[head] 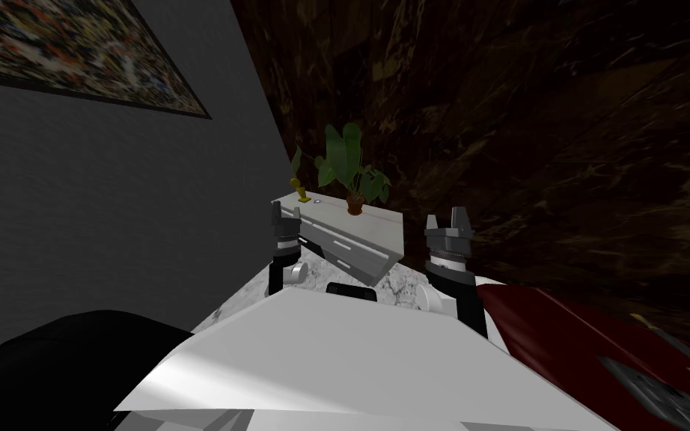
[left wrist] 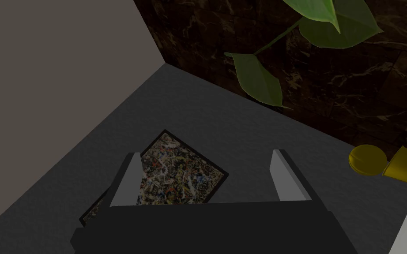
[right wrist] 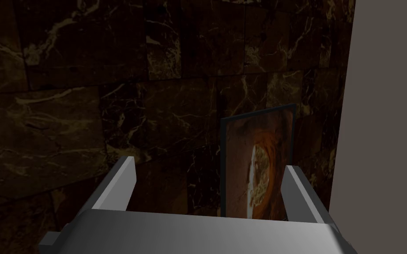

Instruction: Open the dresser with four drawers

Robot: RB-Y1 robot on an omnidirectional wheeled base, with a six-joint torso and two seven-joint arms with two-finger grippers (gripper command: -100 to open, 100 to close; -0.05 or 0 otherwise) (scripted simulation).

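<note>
Dark marble wall [head: 523,112] backs the dresser [head: 358,228] lengthwise; left pincer [left wrist: 205,172] and right pincer [right wrist: 209,174] spread.

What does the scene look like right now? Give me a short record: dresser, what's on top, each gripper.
dresser: light grey dresser ahead, by the wall corner; no drawer looks pulled out
on top: potted plant; yellow figure
left gripper: left gripper open, empty, raised by the dresser's left end, near the yellow figure
right gripper: right gripper open, empty, raised to the right of the dresser
progress: nothing gripped yet
</note>
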